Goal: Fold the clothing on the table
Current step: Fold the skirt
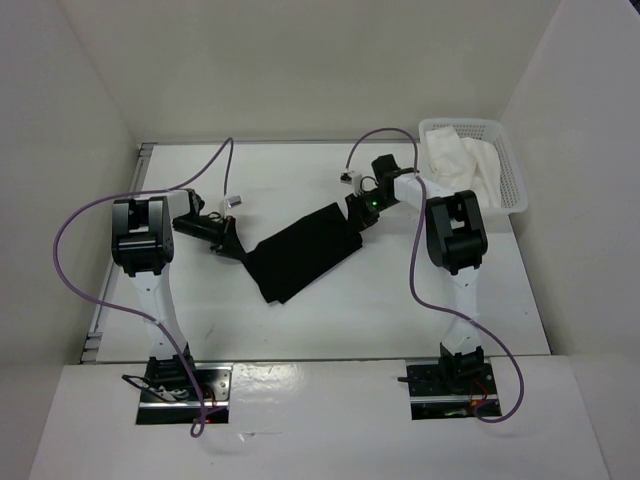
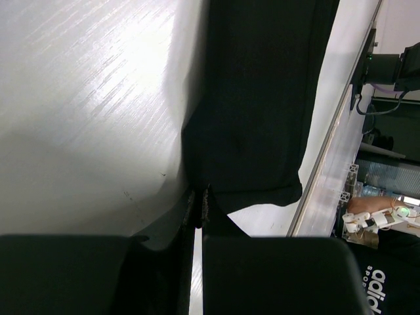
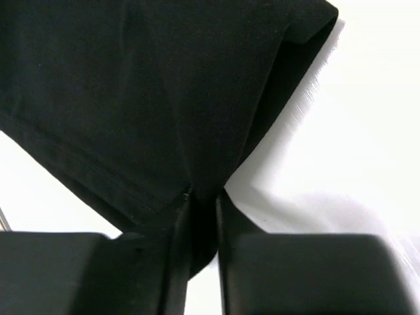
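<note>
The black clothing [image 1: 300, 255] lies slantwise on the white table [image 1: 400, 300], partly folded into a long strip. My left gripper [image 1: 238, 250] is at its far-left corner. In the left wrist view its jaws [image 2: 200, 197] are shut on the edge of the clothing [image 2: 262, 98]. My right gripper [image 1: 357, 214] is at the far-right corner. In the right wrist view it [image 3: 203, 203] pinches a bunch of the clothing [image 3: 144, 85] between nearly closed fingers, and the fabric fills the gap.
A white mesh basket [image 1: 515, 170] holding a white cloth [image 1: 460, 160] stands at the back right corner. A metal rail [image 2: 328, 151] runs along the table edge. White walls enclose the table on three sides.
</note>
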You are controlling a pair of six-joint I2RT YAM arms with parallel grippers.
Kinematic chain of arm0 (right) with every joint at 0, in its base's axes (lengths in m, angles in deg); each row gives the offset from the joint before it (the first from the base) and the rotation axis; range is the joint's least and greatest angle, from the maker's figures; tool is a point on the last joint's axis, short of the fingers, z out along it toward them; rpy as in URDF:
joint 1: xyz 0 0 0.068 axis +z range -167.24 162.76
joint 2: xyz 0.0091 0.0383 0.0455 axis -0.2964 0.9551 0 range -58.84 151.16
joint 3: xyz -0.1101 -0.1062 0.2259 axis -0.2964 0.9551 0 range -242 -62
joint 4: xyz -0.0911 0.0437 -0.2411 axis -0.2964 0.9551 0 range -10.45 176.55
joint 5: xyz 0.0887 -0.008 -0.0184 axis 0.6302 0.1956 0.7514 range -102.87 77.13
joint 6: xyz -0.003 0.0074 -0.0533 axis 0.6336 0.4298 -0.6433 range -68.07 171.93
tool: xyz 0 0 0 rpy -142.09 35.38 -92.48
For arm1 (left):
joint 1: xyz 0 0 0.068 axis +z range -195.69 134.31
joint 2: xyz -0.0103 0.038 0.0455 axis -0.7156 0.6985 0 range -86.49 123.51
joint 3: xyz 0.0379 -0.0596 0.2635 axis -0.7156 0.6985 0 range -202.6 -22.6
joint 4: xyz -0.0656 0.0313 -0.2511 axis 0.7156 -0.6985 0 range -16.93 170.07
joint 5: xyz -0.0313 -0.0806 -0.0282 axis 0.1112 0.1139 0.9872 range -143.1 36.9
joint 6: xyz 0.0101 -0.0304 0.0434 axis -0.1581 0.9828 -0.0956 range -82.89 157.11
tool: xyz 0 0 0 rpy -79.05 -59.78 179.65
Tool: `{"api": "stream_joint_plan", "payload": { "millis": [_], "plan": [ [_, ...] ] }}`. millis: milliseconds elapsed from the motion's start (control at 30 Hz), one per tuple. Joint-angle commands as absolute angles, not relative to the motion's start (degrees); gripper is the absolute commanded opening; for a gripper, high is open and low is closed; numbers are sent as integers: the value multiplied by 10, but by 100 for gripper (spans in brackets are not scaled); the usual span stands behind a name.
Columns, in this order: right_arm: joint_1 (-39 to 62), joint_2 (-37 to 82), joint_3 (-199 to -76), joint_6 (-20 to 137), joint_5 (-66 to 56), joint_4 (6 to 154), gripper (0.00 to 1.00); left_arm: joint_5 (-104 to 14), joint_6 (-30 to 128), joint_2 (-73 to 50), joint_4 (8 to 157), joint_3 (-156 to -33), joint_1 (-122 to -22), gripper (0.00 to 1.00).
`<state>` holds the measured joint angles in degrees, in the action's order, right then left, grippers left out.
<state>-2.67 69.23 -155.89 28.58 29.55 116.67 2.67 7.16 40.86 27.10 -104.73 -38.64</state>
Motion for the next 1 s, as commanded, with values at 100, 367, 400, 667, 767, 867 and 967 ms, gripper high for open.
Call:
{"api": "stream_joint_plan", "payload": {
  "millis": [100, 367, 400, 667, 767, 867, 967],
  "plan": [
    [-18, 712, -1560, 290, 234, 1166, 6, -28, 35, 417, 296, -1048, -391, 2],
    [-18, 668, -1560, 307, 157, 1154, 0, -28, 52, 417, 291, -1069, -396, 2],
    [-18, 657, -1560, 313, 142, 1154, 0, -34, 52, 417, 286, -1077, -396, 2],
    [-18, 612, -1560, 318, 55, 1143, 0, -45, 76, 406, 286, -1090, -409, 3],
    [-7, 598, -1560, 318, 26, 1143, 0, -45, 87, 406, 291, -1090, -414, 3],
    [10, 576, -1560, 318, -5, 1143, 0, -45, 93, 411, 296, -1095, -414, 4],
    [44, 553, -1560, 323, -46, 1143, 0, -45, 99, 417, 296, -1101, -419, 5]
  ]
}}
